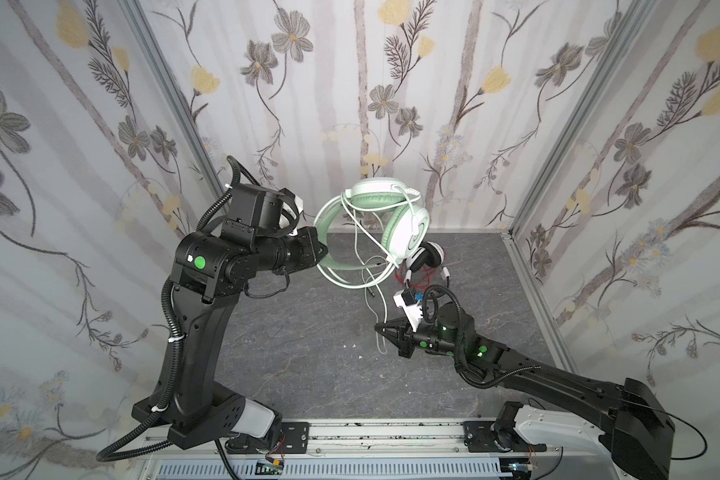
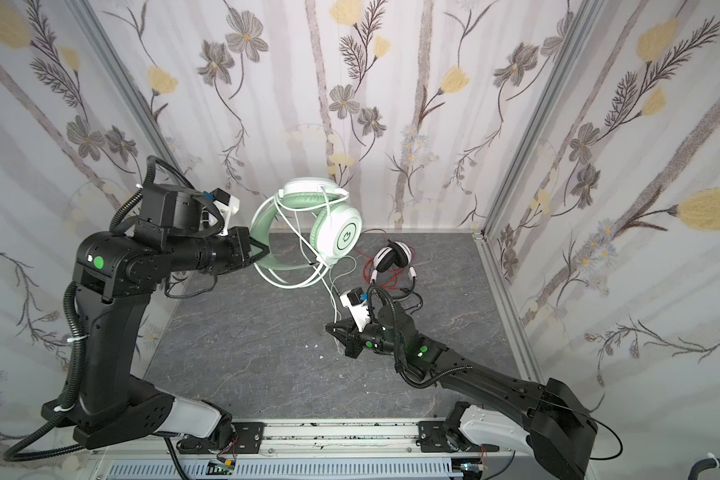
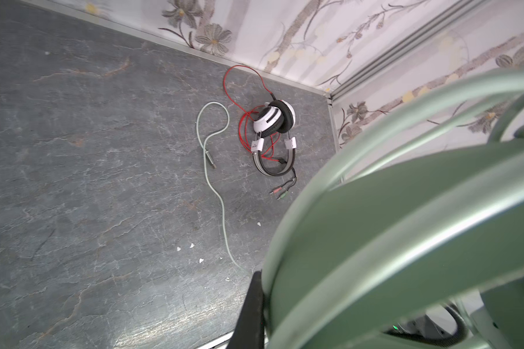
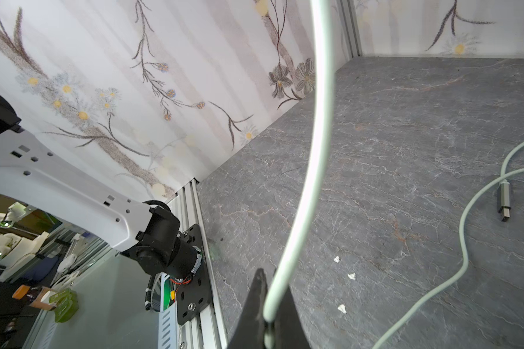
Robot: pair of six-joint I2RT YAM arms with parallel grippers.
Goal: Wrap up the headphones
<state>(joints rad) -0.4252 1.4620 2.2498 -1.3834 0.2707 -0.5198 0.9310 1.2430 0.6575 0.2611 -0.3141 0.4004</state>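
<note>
Two black robot arms work over a dark grey stone-patterned tabletop (image 1: 287,365) walled in by flowered paper. On the left, the left gripper (image 1: 323,251) is raised well above the surface and clenched on the headband of the mint-green headset (image 1: 408,226), gripping the band edge-on. Seen from that arm's wrist camera, the band (image 3: 406,229) fills the close foreground right at the fingers. The headset hangs in the air just beyond the gripper's tip, its two ear cups on the far side of the band from the fingers and its round white outer cup (image 2: 344,239) facing the right arm. Its pale green-white cord (image 4: 321,136) loops loosely over the band and cups, then drops down and away from the left gripper to the right gripper (image 1: 381,328), which is raised well above the tabletop with its fingers pinched together on the cord. In the right wrist view the cord runs straight into the narrow gap between the fingers (image 4: 254,305). Past that grip, the rest of the cord trails across the surface, and its metal plug (image 4: 504,204) lies flat, well apart from either gripper. Behind the right gripper, toward the far corner of the enclosure, the white-and-black headset (image 3: 274,119) lies on the tabletop, with its thin red cord (image 3: 233,87) tangled around it and its black plugs (image 3: 282,193) resting just beside the headband.
</note>
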